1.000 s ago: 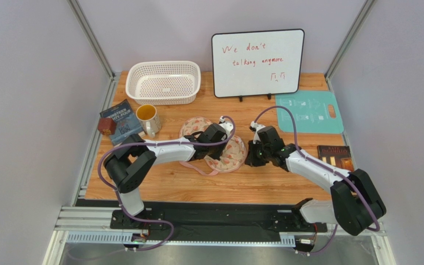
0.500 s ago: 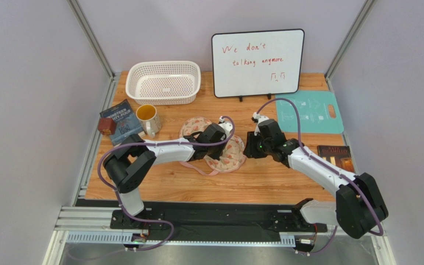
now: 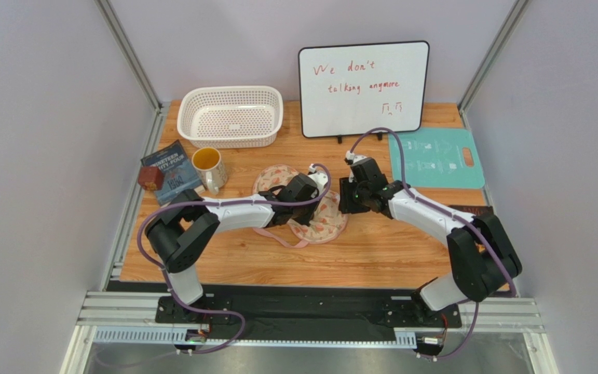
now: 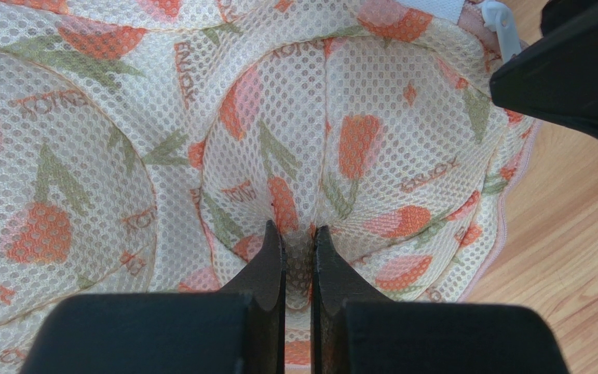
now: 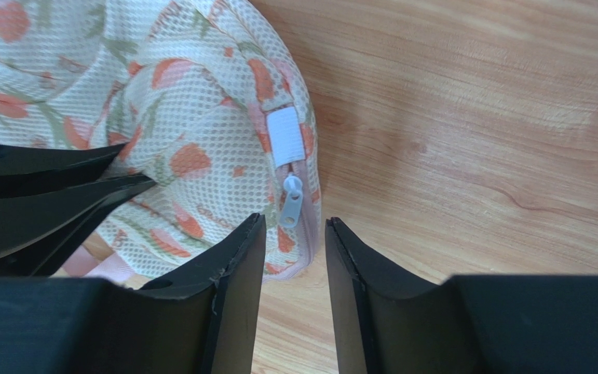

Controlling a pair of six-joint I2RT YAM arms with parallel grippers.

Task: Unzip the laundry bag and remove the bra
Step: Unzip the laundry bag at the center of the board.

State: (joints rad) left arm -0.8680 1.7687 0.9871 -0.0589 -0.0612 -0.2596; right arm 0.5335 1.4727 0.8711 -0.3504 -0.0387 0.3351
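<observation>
The laundry bag (image 3: 329,224), cream mesh with a red and green print, lies mid-table with its pink strap loop (image 3: 280,237) trailing toward me. My left gripper (image 4: 299,234) is shut on a pinched fold of the bag's mesh (image 4: 357,140). My right gripper (image 5: 295,224) stands open just off the bag's right end (image 5: 169,117). The pale zipper pull (image 5: 290,199) lies just ahead of the gap between its fingers, untouched, below a white tab (image 5: 285,136). In the top view the two grippers (image 3: 310,199) (image 3: 346,195) sit close together over the bag. The bra is hidden.
A white perforated basket (image 3: 230,115) and a whiteboard (image 3: 363,88) stand at the back. A teal cutting board (image 3: 436,160) lies back right. A yellow mug (image 3: 208,167), a book (image 3: 171,171) and a brown block (image 3: 151,178) sit at the left.
My right gripper has gone from shut to open and has moved back and left, closer to the bag's right end. The left gripper has kept its grip and place.
</observation>
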